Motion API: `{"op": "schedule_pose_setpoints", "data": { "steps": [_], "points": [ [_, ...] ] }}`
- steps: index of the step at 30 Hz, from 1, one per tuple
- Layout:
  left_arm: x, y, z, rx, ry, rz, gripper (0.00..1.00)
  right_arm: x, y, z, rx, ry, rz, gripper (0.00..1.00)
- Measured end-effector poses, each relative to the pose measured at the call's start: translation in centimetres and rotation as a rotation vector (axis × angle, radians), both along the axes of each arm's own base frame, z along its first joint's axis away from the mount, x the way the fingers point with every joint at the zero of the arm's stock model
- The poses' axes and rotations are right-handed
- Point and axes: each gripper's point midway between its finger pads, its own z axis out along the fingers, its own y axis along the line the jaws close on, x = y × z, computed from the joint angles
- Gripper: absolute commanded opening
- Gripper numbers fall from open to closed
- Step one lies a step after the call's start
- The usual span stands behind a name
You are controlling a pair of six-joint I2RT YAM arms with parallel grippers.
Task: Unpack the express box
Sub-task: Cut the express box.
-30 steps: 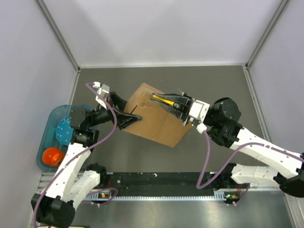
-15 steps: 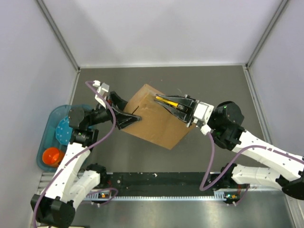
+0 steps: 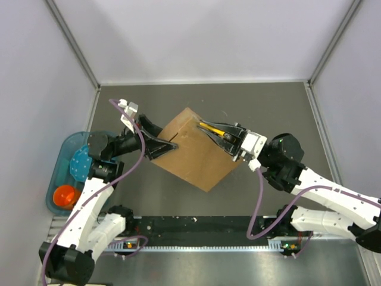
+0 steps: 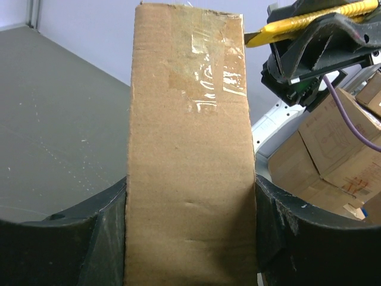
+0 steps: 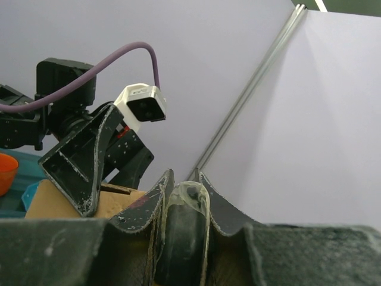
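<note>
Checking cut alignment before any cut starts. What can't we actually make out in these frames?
1. Blade tip of the utility knife: too small in the top view, and the right gripper hides it with its own fingers in the right wrist view.
2. Whether it touches the tape: the left wrist view leaves this unclear.
3. Contents of the express box: it is shut in every view.
4. The box's lower end: cut off by the left wrist view's bottom edge.
</note>
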Motion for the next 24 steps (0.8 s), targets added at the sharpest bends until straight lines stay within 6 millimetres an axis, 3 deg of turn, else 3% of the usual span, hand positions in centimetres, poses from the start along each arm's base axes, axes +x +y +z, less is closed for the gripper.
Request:
{"op": "schedule_pose_setpoints", "data": {
  "steps": [12, 24],
  "points": [
    [1.2, -0.1, -0.4, 0.017, 0.038, 0.017, 0.00, 0.8, -1.0, -2.3, 0.026, 0.034, -0.056, 0.00],
    [4.4, 0.5, -5.5, 0.123, 0.157, 0.043, 0.00, 4.2, -0.4, -8.4, 0.113, 0.149, -0.129, 0.00]
  ]
}}
